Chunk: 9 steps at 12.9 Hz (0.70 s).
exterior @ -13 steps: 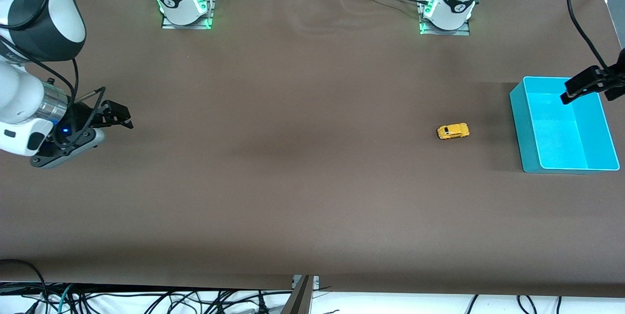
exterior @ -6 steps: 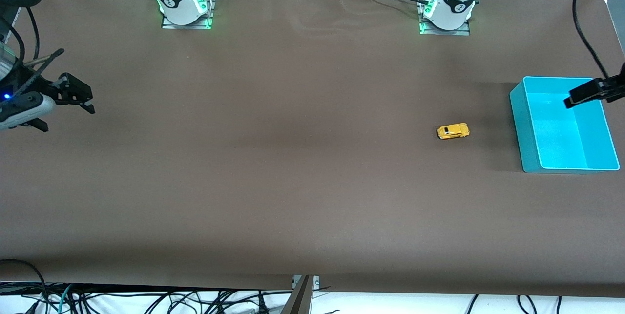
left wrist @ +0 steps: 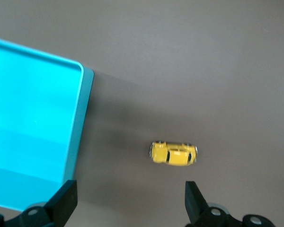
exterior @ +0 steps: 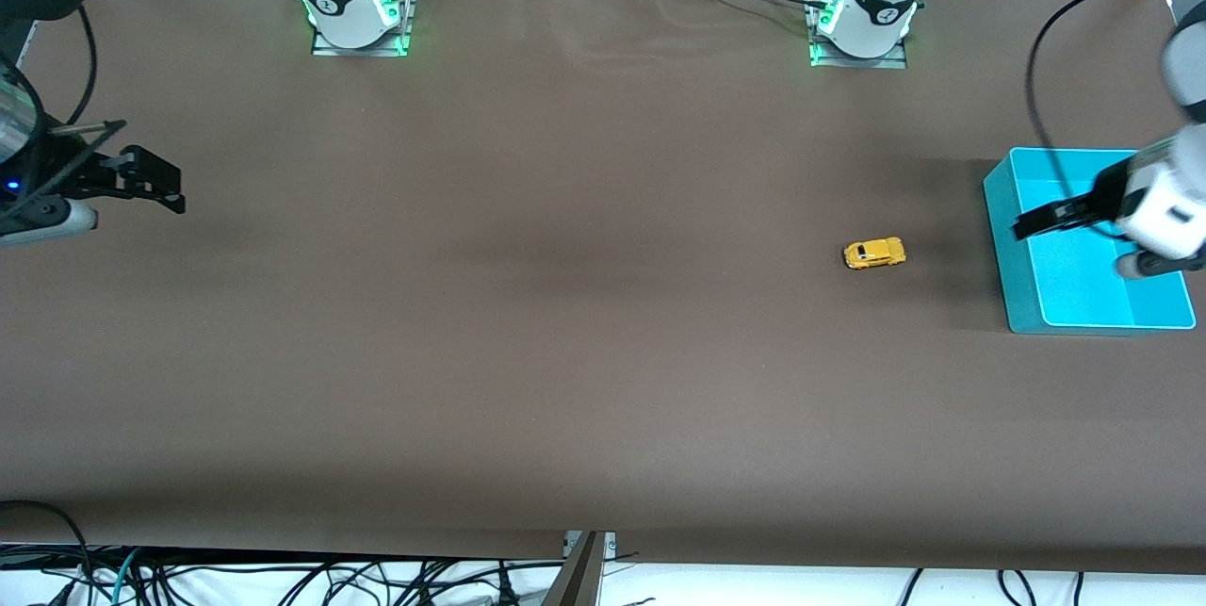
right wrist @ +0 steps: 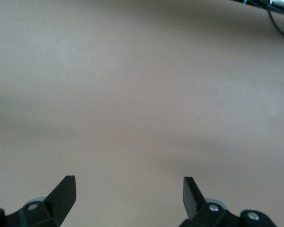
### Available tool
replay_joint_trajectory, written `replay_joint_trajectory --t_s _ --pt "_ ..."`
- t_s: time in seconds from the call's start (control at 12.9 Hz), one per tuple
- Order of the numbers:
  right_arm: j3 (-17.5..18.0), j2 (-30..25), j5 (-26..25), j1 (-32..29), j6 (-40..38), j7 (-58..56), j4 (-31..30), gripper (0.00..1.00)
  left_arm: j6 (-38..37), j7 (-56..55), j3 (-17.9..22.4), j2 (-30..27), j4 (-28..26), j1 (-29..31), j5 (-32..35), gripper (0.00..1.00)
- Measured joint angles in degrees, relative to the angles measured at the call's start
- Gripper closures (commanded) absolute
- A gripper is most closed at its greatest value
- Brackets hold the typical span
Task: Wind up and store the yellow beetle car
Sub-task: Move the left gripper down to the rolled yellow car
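Since a second ago my left gripper (exterior: 1032,222) swings over the cyan bin (exterior: 999,238), jaws open—I approach the yellow beetle car (exterior: 874,253) at its nine o'clock; right gripper (exterior: 170,187) waits, open.

Landmark: bin (exterior: 1006,253), on table (exterior: 565,352) at left arm's end. Car (exterior: 874,253) beside bin, apart from it, toward right arm's end; on its wheels, lengthwise along table. Left gripper (exterior: 1025,225) over bin's wall on car's side, fingers (left wrist: 61,203) spread wide, nothing between. Right gripper (exterior: 174,196) well apart from bin, up over table's right-arm end, fingers (right wrist: 61,191) spread wide, nothing between.
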Motion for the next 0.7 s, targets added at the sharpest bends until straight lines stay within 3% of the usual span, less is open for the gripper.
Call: replay_joint_trajectory --t_s 0.39,0.7 --pt "-1.5 0.0 0.0 0.2 0.0 1.0 -0.7 0.0 10.2 -19.9 -2.2 0.8 -9.1 -0.4 2.7 0.0" --pt "-1.6 0.1 0.0 0.2 0.0 1.3 -0.8 0.0 17.5 -41.0 -4.6 7.6 -10.7 -0.6 2.7 0.0"
